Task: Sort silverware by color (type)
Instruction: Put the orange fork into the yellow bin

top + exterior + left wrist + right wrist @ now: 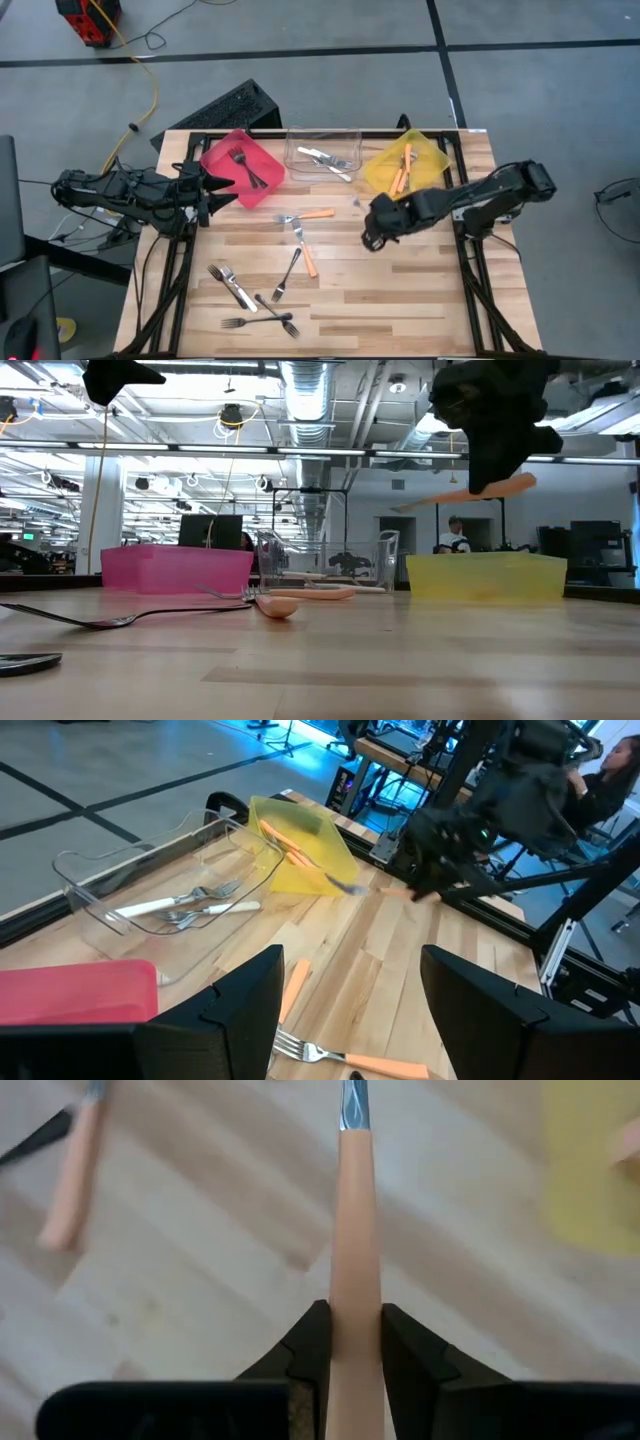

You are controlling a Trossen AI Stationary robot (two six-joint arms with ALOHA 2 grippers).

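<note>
Above the table's middle right, my right gripper (376, 230) (355, 1350) is shut on an orange-handled fork (465, 496), a little short of the yellow bin (405, 168). My left gripper (222, 190) (350, 1020) hovers open by the red bin (243, 168), holding nothing. The red bin holds dark forks, the clear bin (322, 155) silver ones, the yellow bin orange-handled ones. Several forks lie flat on the wood: orange-handled (312, 214) (306, 252), dark (287, 276) (262, 322), silver (232, 286). My right gripper pinches the fork's orange handle (355, 1295) between its two fingers, toward the handle's free end (525, 482). The fingers come steeply from above and lie across the fork. The fork is lifted clear of the table, nearly level, with its silver head (354, 1105) sticking out past the fingers.
The three bins stand in a row along the table's far edge. Bare wood lies near the right and front right of the table. A person (455, 532) shows in the room beyond the table.
</note>
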